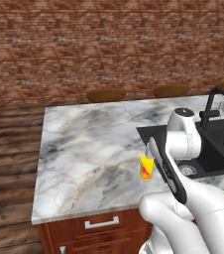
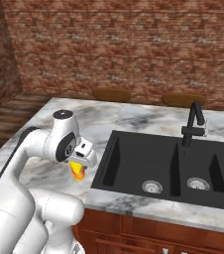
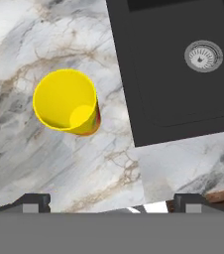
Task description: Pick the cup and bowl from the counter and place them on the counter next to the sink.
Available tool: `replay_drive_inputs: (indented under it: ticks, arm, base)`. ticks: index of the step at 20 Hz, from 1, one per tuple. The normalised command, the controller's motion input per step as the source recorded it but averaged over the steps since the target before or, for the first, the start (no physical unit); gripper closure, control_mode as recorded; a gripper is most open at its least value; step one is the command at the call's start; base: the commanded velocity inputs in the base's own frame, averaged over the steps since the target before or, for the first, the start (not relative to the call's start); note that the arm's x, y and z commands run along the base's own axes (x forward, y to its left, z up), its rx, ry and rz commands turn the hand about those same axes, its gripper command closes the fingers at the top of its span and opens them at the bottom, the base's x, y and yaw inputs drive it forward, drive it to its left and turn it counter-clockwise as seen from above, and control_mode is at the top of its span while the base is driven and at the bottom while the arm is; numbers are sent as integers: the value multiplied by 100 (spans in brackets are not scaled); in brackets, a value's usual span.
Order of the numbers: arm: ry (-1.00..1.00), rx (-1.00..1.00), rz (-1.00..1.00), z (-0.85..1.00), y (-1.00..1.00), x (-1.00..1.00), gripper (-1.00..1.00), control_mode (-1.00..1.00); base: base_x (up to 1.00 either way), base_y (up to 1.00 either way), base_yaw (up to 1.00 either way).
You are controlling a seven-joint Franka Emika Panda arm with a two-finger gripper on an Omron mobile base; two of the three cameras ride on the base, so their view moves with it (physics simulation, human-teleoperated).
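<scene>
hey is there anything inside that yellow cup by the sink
Nothing visible. The hand view looks down into the cup, standing upright on the counter beside the sink: plain yellow walls and bottom. The near inner wall, below the rim, is hidden at this angle.

A red-brown brick wall [image 1: 109, 44] fills the far side of the room ahead of me, its courses mottled dark and pale. To my left a dark wooden plank floor [image 1: 10, 163] runs back to that wall. Three round brown stool seats [image 1: 106, 94] stand at the far side. Near me, reddish-brown cabinets [image 1: 99, 230] carry a pale bar drawer handle [image 1: 101, 223]. The light is even and soft.
</scene>
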Motion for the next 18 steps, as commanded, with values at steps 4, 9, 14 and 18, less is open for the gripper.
replay_drive_inputs:
  ticks: [4, 9, 14, 18]
  arm:
    - [0, 0, 0, 26, 9, -53, -100, -100]
    - [0, 0, 0, 30, 25, -37, -100, -100]
    - [0, 0, 3, 30, 29, -34, -100, -100]
    - [0, 0, 6, 31, 22, -34, -100, -100]
  base:
    - [0, 0, 0]
    - [0, 0, 0]
    - [0, 0, 0]
    - [0, 0, 0]
